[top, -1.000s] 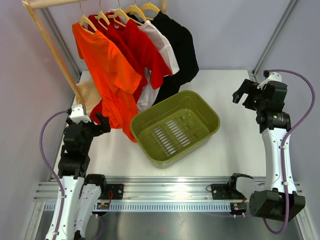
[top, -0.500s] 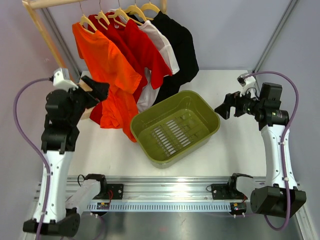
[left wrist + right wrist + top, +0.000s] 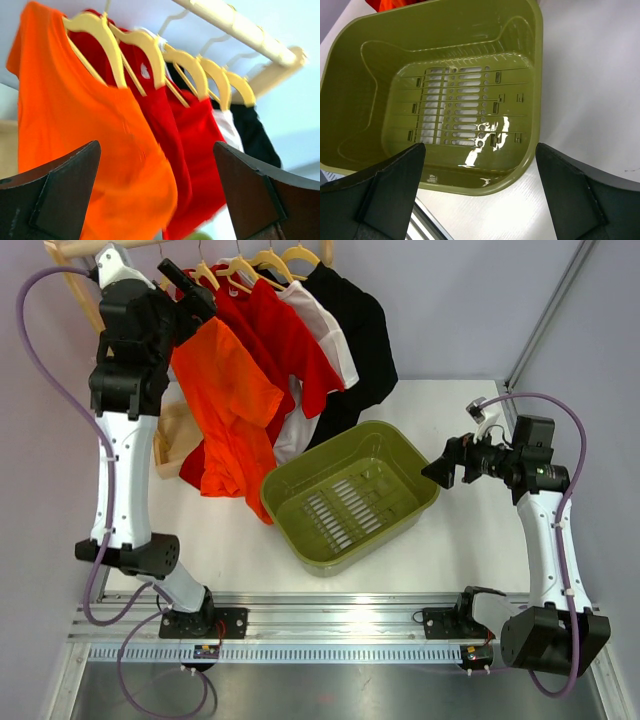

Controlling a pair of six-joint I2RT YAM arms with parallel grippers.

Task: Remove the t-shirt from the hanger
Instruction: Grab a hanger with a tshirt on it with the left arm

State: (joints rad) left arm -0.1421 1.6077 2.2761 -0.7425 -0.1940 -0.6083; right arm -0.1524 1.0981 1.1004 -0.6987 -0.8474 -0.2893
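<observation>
Orange t-shirt (image 3: 225, 390) is hung on the front hanger (image 3: 102, 45) of 5 on the rail (image 3: 235, 27). Left end effector (image 3: 157, 192) is held at its shoulder, jaws apart, nothing gripped. Fabric near the collar should be pinched, then slid off the hanger arm. Right end effector (image 3: 480, 195), jaws apart and empty, is held beside the basket (image 3: 410, 455).

Lab test cell: aluminium rail (image 3: 340, 625), plain walls (image 3: 460, 300)
</observation>
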